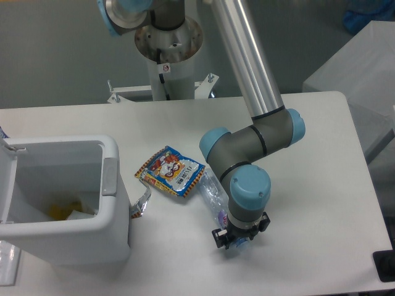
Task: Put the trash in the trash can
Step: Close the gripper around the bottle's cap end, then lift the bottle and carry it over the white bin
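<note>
gripper (237,239): pointing straight down at the near end of the bottle; black fingers sit on either side of that end and stand open, with gaps between them and it
arm: UR5e, silver tube running down from top centre, grey elbow with blue caps, wrist stacked directly over the gripper
crushed plastic bottle (213,196): clear, lying flat on the table, running diagonally from the snack packet's right corner down to the gripper; pink lettering visible just left of the wrist; blue lower end visible between the fingers
snack packet (171,171): blue-orange foil, cartoon face up, flat on the table between bin and arm; right corner touching or overlapping the bottle's upper end
silvery strip (141,202): curls from the packet's lower left toward the bin wall
trash can (115,197): white rectangular bin at left edge, lid flipped open to the left, grey tab on the right rim; yellow and white scraps inside
table (321,160): white, rounded far-right corner
</note>
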`<action>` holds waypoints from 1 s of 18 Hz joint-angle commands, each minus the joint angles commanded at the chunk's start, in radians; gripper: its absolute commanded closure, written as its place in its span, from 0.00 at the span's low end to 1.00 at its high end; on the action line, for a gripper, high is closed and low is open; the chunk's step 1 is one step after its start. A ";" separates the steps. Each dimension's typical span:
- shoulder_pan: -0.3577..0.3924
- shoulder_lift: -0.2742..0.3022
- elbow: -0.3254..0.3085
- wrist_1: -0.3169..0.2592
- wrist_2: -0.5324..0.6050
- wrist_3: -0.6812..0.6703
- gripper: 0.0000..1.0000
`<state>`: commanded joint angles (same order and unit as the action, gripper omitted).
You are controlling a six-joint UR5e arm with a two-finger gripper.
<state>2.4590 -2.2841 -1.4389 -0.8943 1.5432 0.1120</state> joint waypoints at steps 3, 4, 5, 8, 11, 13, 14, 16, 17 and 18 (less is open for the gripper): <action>0.000 0.000 0.000 0.000 0.000 0.002 0.33; 0.000 0.000 0.000 0.000 0.000 0.002 0.33; 0.000 0.002 0.000 0.000 0.000 0.003 0.33; 0.000 0.008 0.000 0.002 0.000 0.006 0.33; 0.000 0.014 0.006 0.005 -0.003 0.012 0.33; 0.002 0.021 0.035 0.009 -0.006 0.031 0.33; 0.003 0.034 0.052 0.009 -0.009 0.044 0.33; 0.006 0.060 0.087 0.029 -0.012 0.064 0.33; 0.008 0.070 0.110 0.043 -0.015 0.072 0.33; 0.009 0.080 0.132 0.051 -0.026 0.077 0.33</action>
<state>2.4682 -2.2044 -1.3072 -0.8438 1.5172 0.1886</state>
